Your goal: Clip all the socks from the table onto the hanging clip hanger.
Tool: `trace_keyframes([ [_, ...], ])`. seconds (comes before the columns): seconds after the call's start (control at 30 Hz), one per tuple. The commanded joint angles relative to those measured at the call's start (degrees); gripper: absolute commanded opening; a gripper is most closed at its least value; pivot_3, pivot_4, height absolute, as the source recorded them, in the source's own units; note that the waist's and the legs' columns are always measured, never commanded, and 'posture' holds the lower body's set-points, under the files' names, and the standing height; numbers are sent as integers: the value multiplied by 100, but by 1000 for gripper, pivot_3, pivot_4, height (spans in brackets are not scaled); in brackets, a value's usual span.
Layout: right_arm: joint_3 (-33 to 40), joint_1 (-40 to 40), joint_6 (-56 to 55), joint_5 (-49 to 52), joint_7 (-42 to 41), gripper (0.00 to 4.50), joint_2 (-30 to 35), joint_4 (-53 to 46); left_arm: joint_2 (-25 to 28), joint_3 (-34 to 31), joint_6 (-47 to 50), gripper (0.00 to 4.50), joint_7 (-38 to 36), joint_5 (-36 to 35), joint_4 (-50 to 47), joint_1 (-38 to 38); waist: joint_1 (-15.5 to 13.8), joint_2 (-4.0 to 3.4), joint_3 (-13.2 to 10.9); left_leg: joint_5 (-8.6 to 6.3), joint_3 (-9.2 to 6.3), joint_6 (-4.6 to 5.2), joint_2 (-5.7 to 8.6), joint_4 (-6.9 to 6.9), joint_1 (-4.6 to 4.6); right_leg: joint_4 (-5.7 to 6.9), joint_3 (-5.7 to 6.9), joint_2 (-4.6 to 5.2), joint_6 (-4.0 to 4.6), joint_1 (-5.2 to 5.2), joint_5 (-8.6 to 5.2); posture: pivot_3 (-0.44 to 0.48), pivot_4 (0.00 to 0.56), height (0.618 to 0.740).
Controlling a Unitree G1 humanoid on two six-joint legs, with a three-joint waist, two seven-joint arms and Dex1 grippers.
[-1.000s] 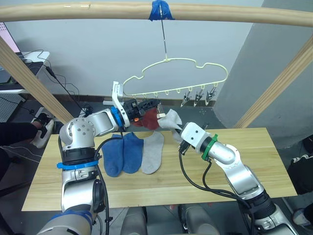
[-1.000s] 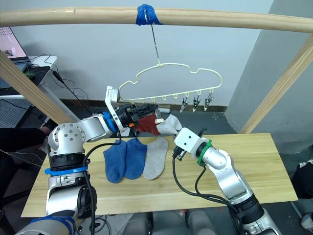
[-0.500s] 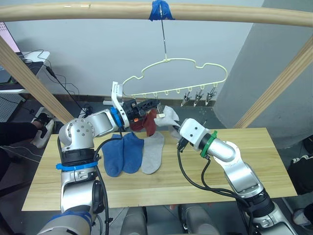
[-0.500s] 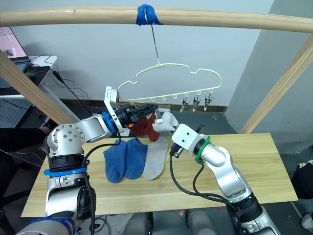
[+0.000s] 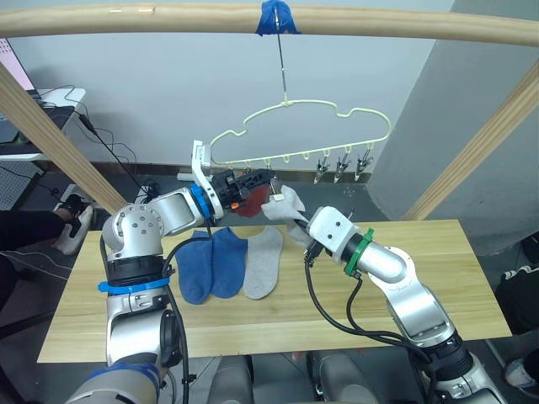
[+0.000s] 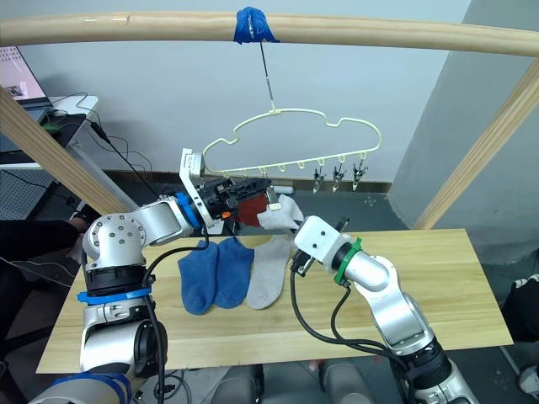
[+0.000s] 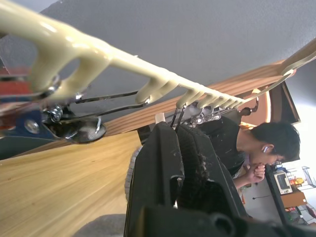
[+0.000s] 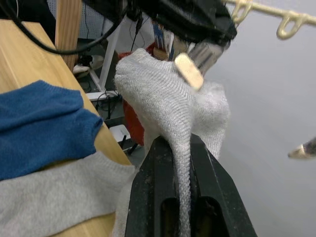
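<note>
Your right end effector point(image 8: 180, 163) is pinching a light grey sock point(image 5: 285, 204), held up off the worktop point(image 5: 438, 278) and pushed toward the clips. Your left end effector point(image 5: 259, 178) has its fingers pressed together on a clip point(image 8: 190, 69) at about 11 o'clock from that sock; a rust red sock point(image 6: 250, 208) hangs right behind it, apparently already clipped, though you can't confirm the bite from here.

As far as the task goes, you look early to midway. Two blue socks point(image 5: 210, 263) and another grey sock point(image 5: 263, 261) lie flat side by side on the worktop, at roughly 7 o'clock from the raised sock. The sixth sock can't be made out. Three clips point(image 5: 342, 165) at the right end of the clip hanger point(image 5: 303, 130) hang bare.

For room, note that both end effectors meet in a tight spot under the hanger's left end, nearly touching. The hanger hangs freely from a thin wire taped to the wooden bar point(image 5: 379, 25), so I'd expect it to swing if nudged. The worktop's right half gives you open space at 3 o'clock, and the slanted frame posts point(image 5: 472, 156) stand well apart from your working zone.
</note>
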State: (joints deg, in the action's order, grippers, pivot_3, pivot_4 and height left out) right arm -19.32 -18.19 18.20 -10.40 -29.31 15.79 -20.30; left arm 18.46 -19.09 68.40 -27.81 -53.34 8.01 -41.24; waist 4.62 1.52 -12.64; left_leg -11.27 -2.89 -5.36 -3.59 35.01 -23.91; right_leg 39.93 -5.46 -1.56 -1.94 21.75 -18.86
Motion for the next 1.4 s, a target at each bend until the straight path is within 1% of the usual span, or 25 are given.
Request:
trace_keyframes([
  [0.03, 47, -195, -30, 57, 114, 27, -143, -66, -29, -12, 69, 0, 66, -78, -65, 53, -2, 0, 0, 0, 0, 0, 0, 0, 0, 0, 0, 0, 0, 0, 0, -56, 211, 740],
  [0.5, 104, -276, -59, 73, 170, 27, -209, 213, 78, 45, -151, 0, -49, -31, -153, 124, -5, 0, 0, 0, 0, 0, 1, 0, -2, -2, 1, 2, 6, 0, 3, -50, 207, 740],
  [0.73, 107, -316, -64, 90, 198, 27, -238, 268, 208, 331, -471, 0, -361, 112, -467, 300, -3, 0, 0, 0, 1, -1, 1, 0, -2, -2, 0, 3, 7, 1, 4, -49, 205, 740],
  [0.77, 109, -323, -65, 91, 200, 0, -238, 273, 217, 314, -448, 600, -389, 59, -467, 317, -5, 0, 0, 0, 0, -1, 1, -1, -2, -2, 0, 2, 7, 1, 4, -50, 206, 740],
  [0.8, 109, -327, -67, 92, 202, 0, -236, 276, 228, 304, -429, 746, -411, 17, -468, 326, -5, 0, 0, 0, 0, -1, 1, -1, -2, -2, 1, 2, 7, 1, 4, -50, 206, 740],
  [0.83, 109, -332, -68, 95, 204, 0, -234, 282, 240, 298, -412, 1116, -420, -10, -472, 328, -5, 0, 0, 0, 0, -1, 1, -1, -2, -2, 0, 2, 7, 1, 4, -49, 206, 740],
  [1.0, 88, -350, -67, 101, 202, 0, -224, 348, 306, 242, -382, 2484, -401, -24, -451, 282, -6, 2, -1, -1, 0, 2, 1, -1, -3, -2, 2, 3, 5, 2, 3, -45, 209, 740],
  [1.03, 88, -344, -86, 112, 211, 0, -236, 412, 349, 211, -355, 2751, -414, -60, -501, 279, -6, 2, -2, -1, 0, 1, 1, -1, -4, -2, 1, 2, 5, 2, 3, -45, 209, 740],
  [1.07, 105, -332, -88, 139, 231, 0, -264, 479, 390, 190, -333, 3116, -425, -92, -554, 287, -4, 3, -2, -1, 0, 1, 1, -1, -3, -2, 1, 3, 6, 2, 4, -45, 209, 740],
  [1.17, 247, -304, -101, 335, 302, 0, -422, 954, 538, 112, -210, 3967, -405, -222, -742, 374, -1, 6, -4, -1, 0, 1, 0, -1, -3, -2, 1, 3, 7, 3, 4, -47, 207, 740],
  [1.2, 380, -317, -38, 522, 308, 266, -541, 1142, 646, 130, -138, 4295, -435, -258, -887, 440, 0, 5, -4, -1, 0, 2, 0, -1, -3, -1, 1, 3, 7, 3, 4, -43, 208, 740],
  [1.23, 471, -343, -6, 633, 310, 545, -609, 1275, 734, 153, -71, 4497, -462, -297, -1016, 493, 5, 7, -5, -1, 0, 1, 0, -1, -3, -1, 0, 3, 7, 3, 4, -40, 208, 740],
  [1.3, 556, -415, -68, 688, 301, 1095, -626, 1437, 859, 194, 13, 4500, -508, -345, -1208, 572, -1, 9, -11, -1, 0, 1, 0, -2, -4, -1, 0, 3, 8, 3, 4, -31, 208, 740],
  [1.4, 799, -394, 12, 906, 261, 2182, -603, 1530, 1113, 353, -24, 4500, -659, -261, -1489, 675, -13, 12, -13, -1, 0, 2, 0, -2, -5, -2, 1, 5, 8, 4, 4, -18, 207, 740],
])
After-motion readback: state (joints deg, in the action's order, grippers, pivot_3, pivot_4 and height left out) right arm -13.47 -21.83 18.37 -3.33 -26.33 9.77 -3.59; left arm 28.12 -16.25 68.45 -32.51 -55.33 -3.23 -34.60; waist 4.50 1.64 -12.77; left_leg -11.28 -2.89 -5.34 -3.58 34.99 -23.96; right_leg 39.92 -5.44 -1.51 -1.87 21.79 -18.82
